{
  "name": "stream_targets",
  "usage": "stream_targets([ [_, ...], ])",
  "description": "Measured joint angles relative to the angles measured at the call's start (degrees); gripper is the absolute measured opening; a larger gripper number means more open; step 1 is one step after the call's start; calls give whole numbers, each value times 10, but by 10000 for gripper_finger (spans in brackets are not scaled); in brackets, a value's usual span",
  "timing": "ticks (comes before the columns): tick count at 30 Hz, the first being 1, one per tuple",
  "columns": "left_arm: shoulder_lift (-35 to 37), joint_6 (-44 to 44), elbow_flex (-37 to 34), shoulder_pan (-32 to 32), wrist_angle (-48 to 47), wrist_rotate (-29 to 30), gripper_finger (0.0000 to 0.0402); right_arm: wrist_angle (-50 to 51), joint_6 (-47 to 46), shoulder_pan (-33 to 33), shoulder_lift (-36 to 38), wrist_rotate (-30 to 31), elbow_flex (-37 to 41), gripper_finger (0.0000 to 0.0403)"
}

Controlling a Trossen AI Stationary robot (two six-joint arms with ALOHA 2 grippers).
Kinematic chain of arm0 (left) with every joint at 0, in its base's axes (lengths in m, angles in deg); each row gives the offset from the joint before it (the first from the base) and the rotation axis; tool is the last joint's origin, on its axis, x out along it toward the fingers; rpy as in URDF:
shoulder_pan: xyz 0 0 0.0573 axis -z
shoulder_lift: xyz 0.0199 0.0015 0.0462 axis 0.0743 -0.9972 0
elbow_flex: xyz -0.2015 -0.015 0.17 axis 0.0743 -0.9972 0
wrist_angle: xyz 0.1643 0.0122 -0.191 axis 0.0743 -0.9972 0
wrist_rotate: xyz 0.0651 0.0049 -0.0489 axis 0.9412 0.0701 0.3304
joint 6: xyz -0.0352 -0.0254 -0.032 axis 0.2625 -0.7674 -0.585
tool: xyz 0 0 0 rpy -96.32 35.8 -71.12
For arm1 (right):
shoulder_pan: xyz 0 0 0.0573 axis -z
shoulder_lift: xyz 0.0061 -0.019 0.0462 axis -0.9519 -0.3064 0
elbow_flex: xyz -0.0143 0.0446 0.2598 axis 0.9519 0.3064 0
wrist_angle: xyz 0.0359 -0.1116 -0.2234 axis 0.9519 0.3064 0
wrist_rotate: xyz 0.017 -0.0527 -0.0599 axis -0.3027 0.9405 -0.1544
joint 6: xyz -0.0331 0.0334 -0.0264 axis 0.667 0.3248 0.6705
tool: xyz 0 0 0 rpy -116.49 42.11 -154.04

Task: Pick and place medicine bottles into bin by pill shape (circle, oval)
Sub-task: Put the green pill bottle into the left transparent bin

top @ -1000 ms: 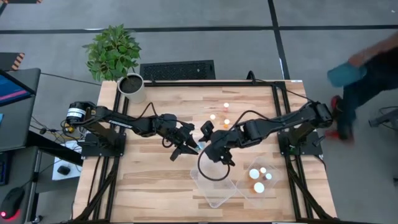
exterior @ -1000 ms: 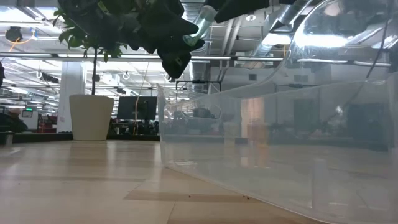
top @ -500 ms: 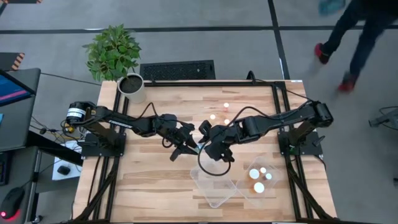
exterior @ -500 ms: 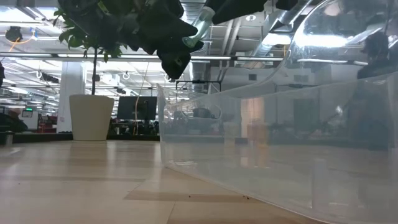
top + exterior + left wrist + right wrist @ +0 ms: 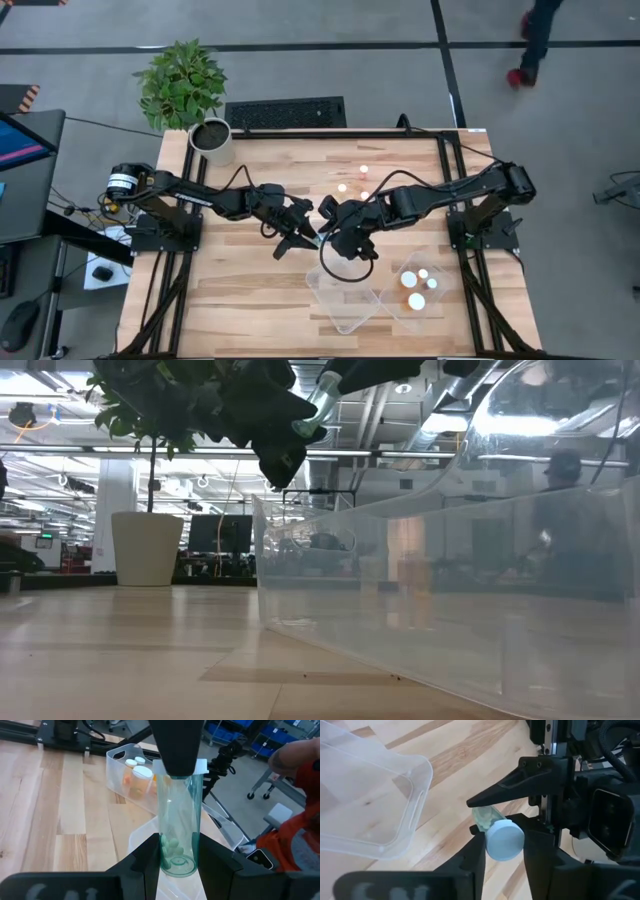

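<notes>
Now the left hand (image 5: pixel 300 238) squeezes the base of a clear green bottle (image 5: pixel 177 825), and the right hand (image 5: pixel 335 232) squeezes its white cap (image 5: pixel 504 840). They hold it in the air over the surface (image 5: pixel 240 300), beside the empty bin (image 5: pixel 345 300). It is tilted, cap up toward the right arm. Some bottles sit in the other bin (image 5: pixel 418 290); a few bottles (image 5: pixel 353 183) wait farther back.

No text, label, brand, number or sign can be read in any of the views. The green-tinted bottle (image 5: pixel 178 822) held between the two arms bears no legible print, the white caps (image 5: pixel 417 299) in the bin show none, and the lit panels in the room beyond the desk (image 5: pixel 120 650) are too small to make out.
</notes>
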Motion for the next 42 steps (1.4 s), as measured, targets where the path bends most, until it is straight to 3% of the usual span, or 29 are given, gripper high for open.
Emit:
stream_targets([
  [15, 0, 5, 0, 0, 0, -9, 114, 2, -3, 0, 0, -1, 0, 108],
  [27, 0, 5, 0, 0, -35, -8, 263, 19, -27, -2, 11, -1, 0, 109],
  [34, 0, 21, 0, -13, -77, 26, 292, 68, -96, -25, 30, 1, 1, 109],
  [38, 13, 25, -1, -28, -82, -15, 292, 87, -137, -53, 29, 1, 1, 109],
  [42, 71, 26, 0, -52, -98, -100, 293, 79, -157, -78, 29, 2, 7, 109],
])
